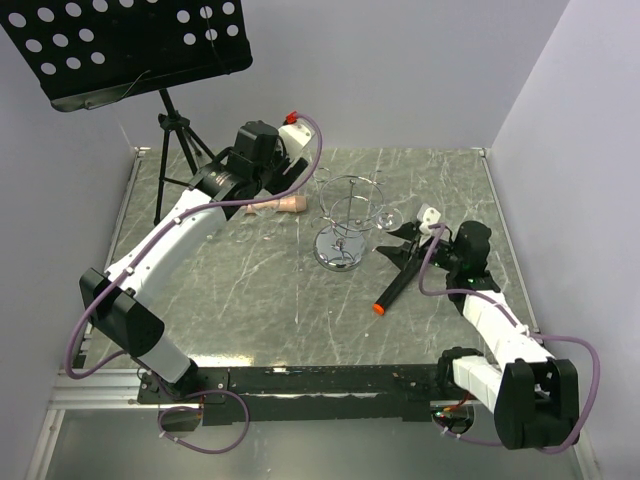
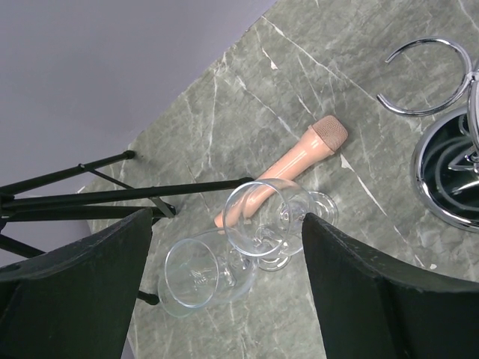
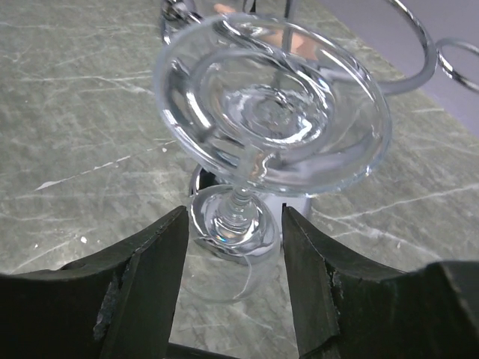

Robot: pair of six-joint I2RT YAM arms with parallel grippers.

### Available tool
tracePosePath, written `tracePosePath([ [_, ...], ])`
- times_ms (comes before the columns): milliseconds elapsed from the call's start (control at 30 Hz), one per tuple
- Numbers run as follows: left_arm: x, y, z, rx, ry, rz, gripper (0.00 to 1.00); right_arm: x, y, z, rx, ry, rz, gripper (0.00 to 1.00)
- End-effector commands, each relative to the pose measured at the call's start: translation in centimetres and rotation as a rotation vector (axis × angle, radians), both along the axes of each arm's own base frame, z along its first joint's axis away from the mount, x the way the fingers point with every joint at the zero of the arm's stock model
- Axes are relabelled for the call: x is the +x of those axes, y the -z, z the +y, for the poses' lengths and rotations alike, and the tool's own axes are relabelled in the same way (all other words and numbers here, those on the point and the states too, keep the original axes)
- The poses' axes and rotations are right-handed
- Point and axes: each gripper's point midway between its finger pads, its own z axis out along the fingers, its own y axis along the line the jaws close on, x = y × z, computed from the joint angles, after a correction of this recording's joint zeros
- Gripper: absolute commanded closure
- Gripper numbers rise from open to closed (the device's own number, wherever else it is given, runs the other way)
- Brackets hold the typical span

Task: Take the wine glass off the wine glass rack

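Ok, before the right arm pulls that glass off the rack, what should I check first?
1. Bowl of the glass sits inside the right gripper: ok.
2. Fingers actually pressing on the bowl: cannot tell; both sit very close to it.
3. Glass hangs foot up by the rack: ok.
4. Stem lined up with the gap in the rack's ring: cannot tell.
5. Left gripper away from the rack: ok; it is open over the lying glasses by the microphone.
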Motion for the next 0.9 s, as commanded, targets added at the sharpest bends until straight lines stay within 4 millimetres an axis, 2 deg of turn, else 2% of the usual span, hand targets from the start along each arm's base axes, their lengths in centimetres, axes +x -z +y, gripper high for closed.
tracePosePath([
  [0, 0.1, -2.2, 0.3, -0.015, -0.016, -0.065, 0.15, 0.7, -1.2, 0.3, 0.018, 0.003, -0.077, 0.41],
  [267, 0.2, -1.9, 0.3, -0.015, -0.022, -0.066, 0.14, 1.3, -1.3, 0.6, 0.037, 0.004, -0.064, 0.45],
  [567, 0.5, -1.8, 0.3, -0.007, -0.024, -0.066, 0.14, 1.2, -0.6, 2.2, 0.043, -0.046, -0.028, 0.53],
  [867, 0.5, -1.3, 0.4, 0.003, -0.024, -0.058, 0.13, 2.4, -1.6, 1.9, 0.082, 0.012, -0.015, 0.64],
])
